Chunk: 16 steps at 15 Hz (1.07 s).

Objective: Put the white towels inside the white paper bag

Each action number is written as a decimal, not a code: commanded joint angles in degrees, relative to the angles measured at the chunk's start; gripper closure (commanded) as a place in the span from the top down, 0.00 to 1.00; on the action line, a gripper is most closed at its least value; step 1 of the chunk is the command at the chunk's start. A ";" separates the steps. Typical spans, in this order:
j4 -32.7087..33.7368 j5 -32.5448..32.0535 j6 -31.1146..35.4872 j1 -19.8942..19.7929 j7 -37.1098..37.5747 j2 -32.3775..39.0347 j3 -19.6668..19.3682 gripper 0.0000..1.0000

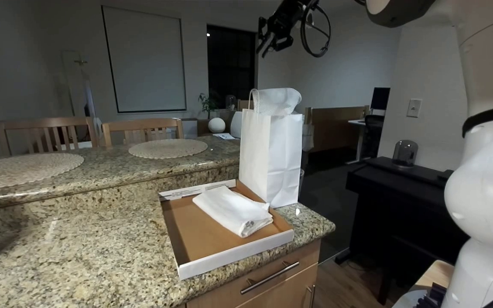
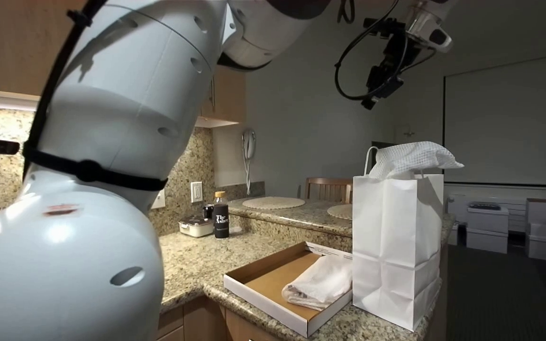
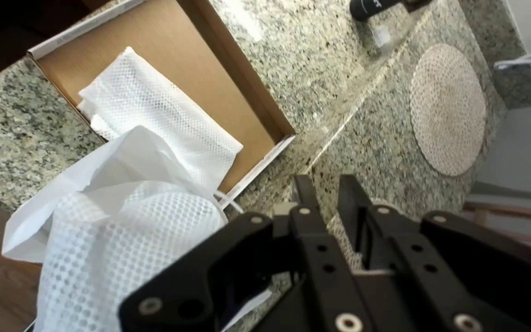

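Note:
The white paper bag (image 1: 272,158) stands upright on the counter beside the tray; both exterior views show it (image 2: 386,237). One white towel (image 1: 277,102) lies rumpled across the bag's open top. Part of it drapes over the rim in an exterior view (image 2: 410,158), and it looks large in the wrist view (image 3: 122,249). Another folded white towel (image 1: 233,209) lies in the shallow brown tray (image 1: 233,259), against the bag side; it also shows in the wrist view (image 3: 168,115). My gripper (image 3: 326,180) is high above the bag, fingers apart, nothing between them; it also shows in an exterior view (image 1: 262,53).
The tray sits near the corner of the granite counter (image 1: 79,252). A raised ledge behind holds round placemats (image 1: 168,148). A dark bottle (image 2: 221,215) and a lunch box (image 2: 196,226) stand farther along the counter. Wooden chairs (image 1: 144,126) are behind the ledge.

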 commanded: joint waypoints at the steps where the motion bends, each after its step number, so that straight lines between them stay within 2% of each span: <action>1: -4.85 3.45 3.58 -4.06 2.91 -2.33 -2.77 0.51; 5: -9.67 1.93 9.94 -6.38 4.26 -3.51 -7.16 0.77; 8: -14.19 -0.38 16.39 -5.65 6.91 -3.77 -10.20 0.97; 10: -16.73 -2.56 20.11 -4.30 10.36 -3.25 -11.59 1.00; 12: -18.13 -6.25 20.83 -2.99 14.47 -2.06 -12.17 1.00; 16: -17.80 -13.01 15.16 -0.56 22.53 0.59 -11.96 1.00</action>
